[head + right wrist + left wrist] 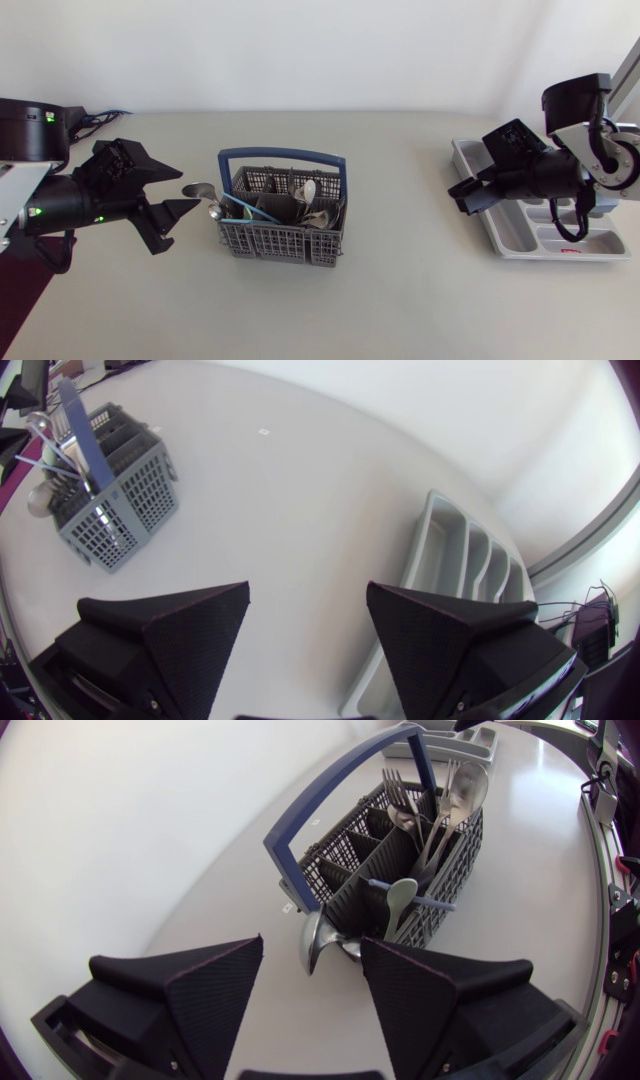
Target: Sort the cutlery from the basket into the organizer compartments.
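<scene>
- counter [400, 310]: pale and flat, carrying all task items.
- organizer [505, 246]: grey, long compartments, at the far right end. Nothing seen in the visible compartments; part of it hidden.
- basket [283, 243]: grey mesh with a blue handle [283, 153], upright at centre-left, well apart from the organizer. Holding forks [398, 788] and spoons [465, 782] standing in its cells, none sorted yet.
- left end effector [190, 188]: open and empty at the basket's left end, fingers flanking a spoon bowl.
- right end effector [308, 588]: open and empty, above the counter just beside the organizer.
- spoon [318, 938]: bowl sticking out past the basket's left end, between the left fingertips, no contact evident.
- step in hand, as judged: grasping this spoon. Close on the neck below the bowl, not on the curved bowl itself. Lift along the handle's line to clear the mesh and neighbouring pieces. Watch for the basket dragging along.
</scene>
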